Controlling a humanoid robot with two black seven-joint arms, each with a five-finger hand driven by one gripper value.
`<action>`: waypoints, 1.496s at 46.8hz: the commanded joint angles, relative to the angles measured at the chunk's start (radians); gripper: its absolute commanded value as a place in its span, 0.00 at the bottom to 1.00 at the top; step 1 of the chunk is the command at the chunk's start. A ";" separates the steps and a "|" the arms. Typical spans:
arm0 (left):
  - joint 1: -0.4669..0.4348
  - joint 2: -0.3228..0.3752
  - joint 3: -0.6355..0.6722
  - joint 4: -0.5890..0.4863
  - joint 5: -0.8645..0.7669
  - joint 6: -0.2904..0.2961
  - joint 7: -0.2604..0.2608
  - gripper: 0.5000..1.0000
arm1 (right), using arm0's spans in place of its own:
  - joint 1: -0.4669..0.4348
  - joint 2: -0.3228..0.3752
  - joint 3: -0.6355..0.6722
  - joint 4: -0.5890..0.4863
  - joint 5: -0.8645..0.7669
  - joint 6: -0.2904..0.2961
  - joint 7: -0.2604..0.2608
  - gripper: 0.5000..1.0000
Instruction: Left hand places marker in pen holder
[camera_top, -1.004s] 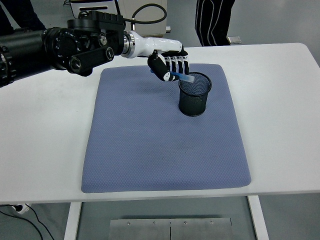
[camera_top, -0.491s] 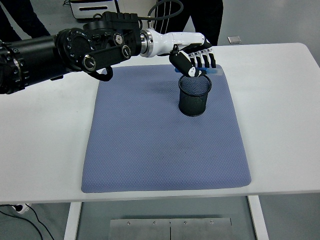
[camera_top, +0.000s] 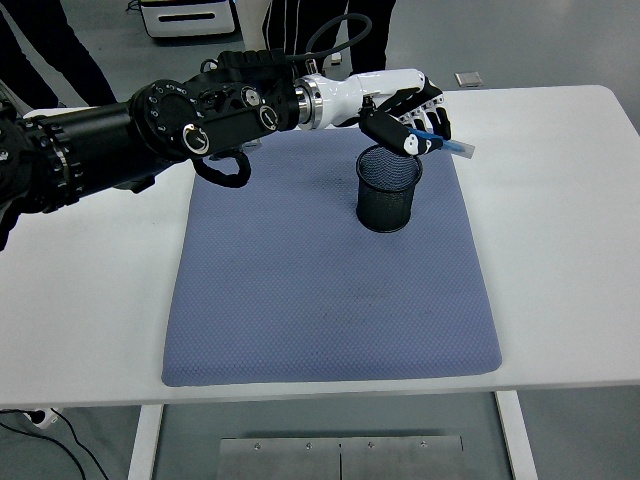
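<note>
Above pen holder (camera_top: 389, 190) (unfilled): marker (camera_top: 440, 141).

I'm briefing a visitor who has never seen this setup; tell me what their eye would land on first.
The big black left arm sweeps in from the left edge, and its left hand holds a blue marker just above a black mesh pen holder. The holder stands upright on the far right part of a blue-grey mat covering the middle of the white table.

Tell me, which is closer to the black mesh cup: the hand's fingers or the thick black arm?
The fingers: they hold the marker just above the cup, while the arm lies far left.
</note>
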 joint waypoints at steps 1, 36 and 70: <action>0.003 0.001 0.000 0.001 -0.006 -0.001 0.000 0.00 | 0.000 0.000 0.000 0.000 0.000 0.000 0.000 1.00; 0.137 0.003 -0.101 0.015 -0.128 0.010 -0.038 0.00 | 0.000 0.000 0.000 0.000 0.000 0.000 0.000 1.00; 0.223 0.000 -0.166 0.085 -0.200 0.029 -0.072 0.08 | 0.000 0.000 0.000 0.000 0.000 0.000 -0.001 1.00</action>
